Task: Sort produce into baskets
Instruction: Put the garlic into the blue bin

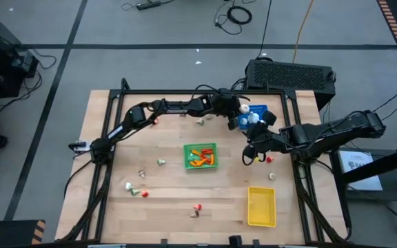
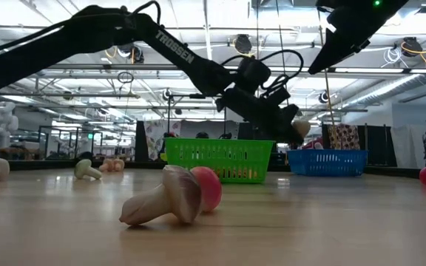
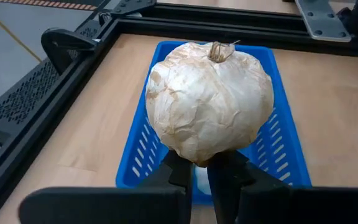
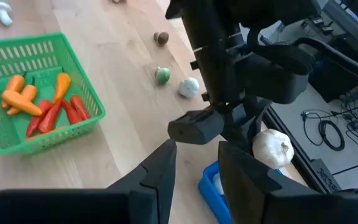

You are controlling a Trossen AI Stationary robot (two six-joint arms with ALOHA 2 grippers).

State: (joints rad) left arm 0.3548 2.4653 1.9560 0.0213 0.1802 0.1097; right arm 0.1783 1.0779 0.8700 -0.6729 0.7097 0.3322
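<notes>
While the left gripper (image 3: 207,168) pinches a white garlic bulb (image 3: 209,99) above the blue basket (image 3: 284,149) at the table's far edge, the right gripper (image 4: 194,165) hovers just beside it, fingers spread and holding nothing. Carrots and red peppers fill the green basket (image 1: 200,156) mid-table; the yellow basket (image 1: 261,206) sits near the front right. Mushrooms (image 2: 165,196) and other pieces lie scattered across the wooden table (image 1: 171,200).

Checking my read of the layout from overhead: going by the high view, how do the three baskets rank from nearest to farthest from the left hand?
1. Blue basket: directly beneath the left hand, which holds a white garlic bulb over it.
2. Green basket: mid-table, toward the front.
3. Yellow basket: front edge, on the right arm's side.
</notes>
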